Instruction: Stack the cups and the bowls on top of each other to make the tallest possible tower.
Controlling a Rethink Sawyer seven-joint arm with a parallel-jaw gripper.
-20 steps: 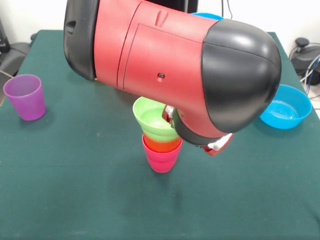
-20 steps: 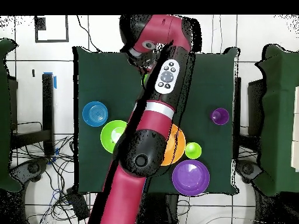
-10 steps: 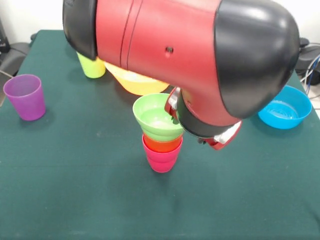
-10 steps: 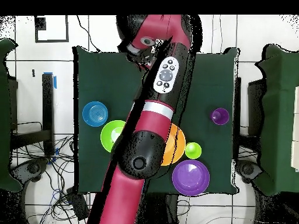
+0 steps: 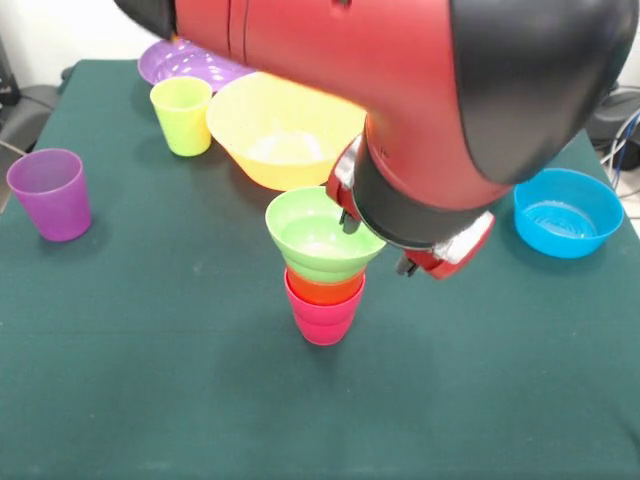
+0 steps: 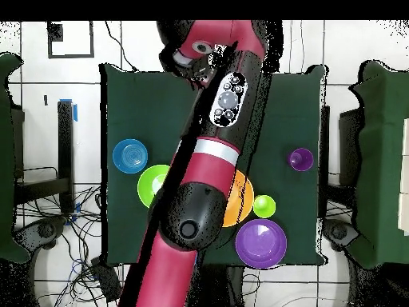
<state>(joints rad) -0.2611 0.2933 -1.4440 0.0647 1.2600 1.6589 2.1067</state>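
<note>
Looking from the front, we see the tower [image 5: 323, 270] at table centre: a small lime green bowl [image 5: 320, 237] on an orange cup [image 5: 325, 290] on a red-pink cup [image 5: 322, 320]; overhead, the arm [image 6: 209, 160] hides it. We count four cups, with purple [image 5: 50, 193] at nine o'clock and lime [image 5: 182, 115] at eleven. The gripper [image 5: 375, 240] sits beside the bowl's rim; its jaws are wide open. Overhead shows four bowls, counting the medium green one [image 6: 152, 186].

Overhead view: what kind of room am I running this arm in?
Probably a robotics lab or test cell, not a home. A green-covered table stands between others on a pale floor marked with dark grid lines, loose cables trail beside it, and the plastic cups and bowls look like test props, such as the purple bowl.
</note>
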